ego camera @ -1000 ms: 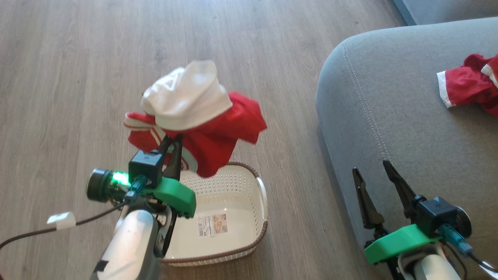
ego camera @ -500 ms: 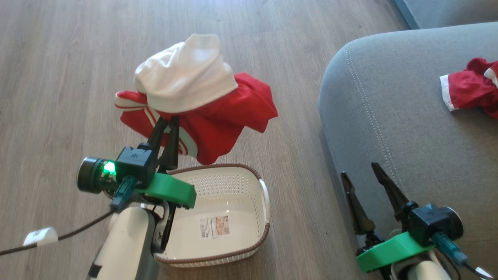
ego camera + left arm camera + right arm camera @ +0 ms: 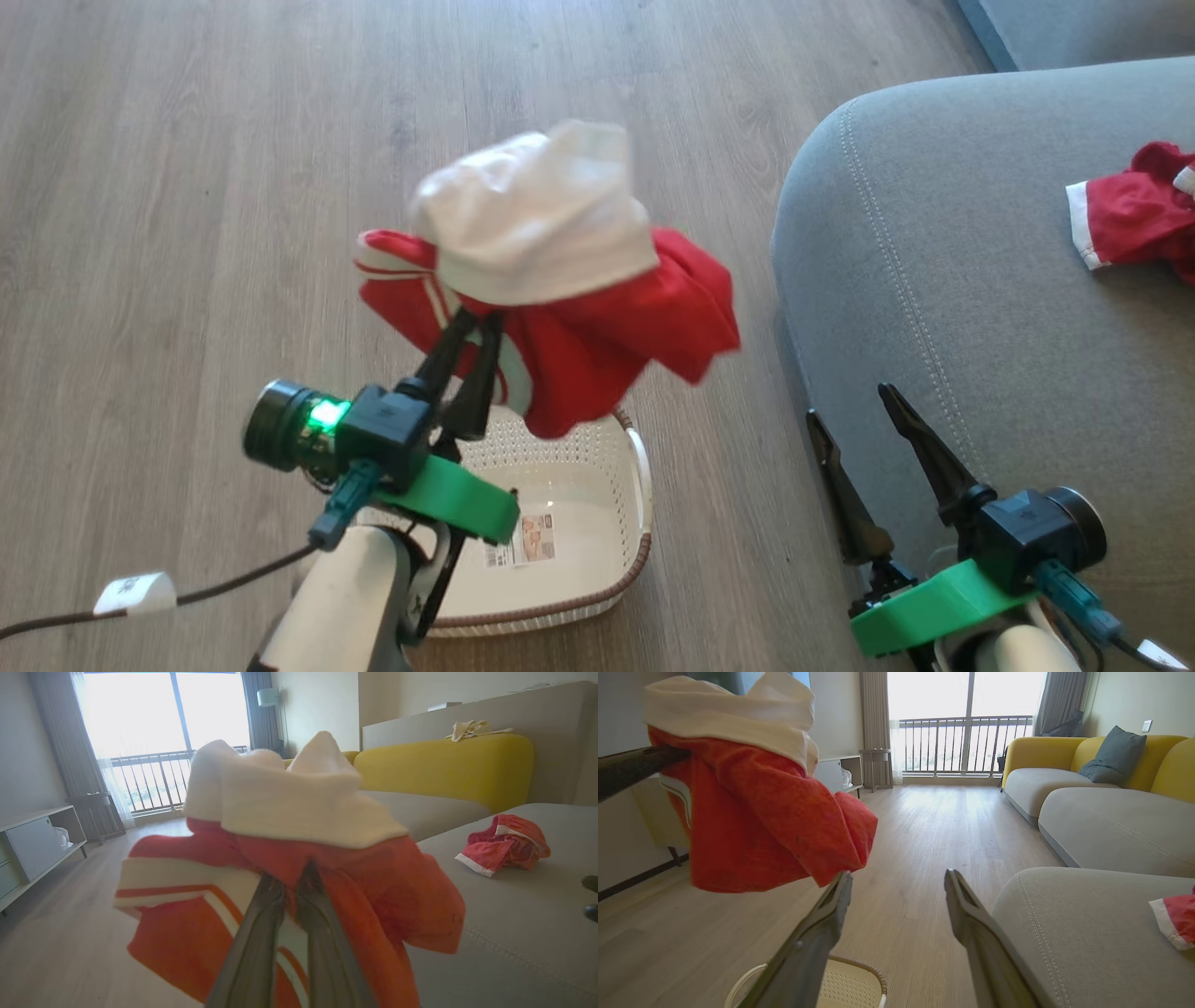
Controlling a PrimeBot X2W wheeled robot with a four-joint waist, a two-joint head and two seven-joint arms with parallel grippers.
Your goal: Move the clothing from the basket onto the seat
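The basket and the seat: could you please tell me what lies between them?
A bare strip of wooden floor lies between the basket and the seat, as the head view shows.

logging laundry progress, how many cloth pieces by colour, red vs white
red: 2, held red garment and loose red garment on the seat
white: 1, white cloth atop the yellow sofa back
total: 3, held red bundle counted as one

Since 0.5 s ago: the left gripper [image 3: 478, 322] has carried the clothing [image 3: 597, 345] rightward, nearer the seat [image 3: 980, 327]. The clothing now shows motion blur.
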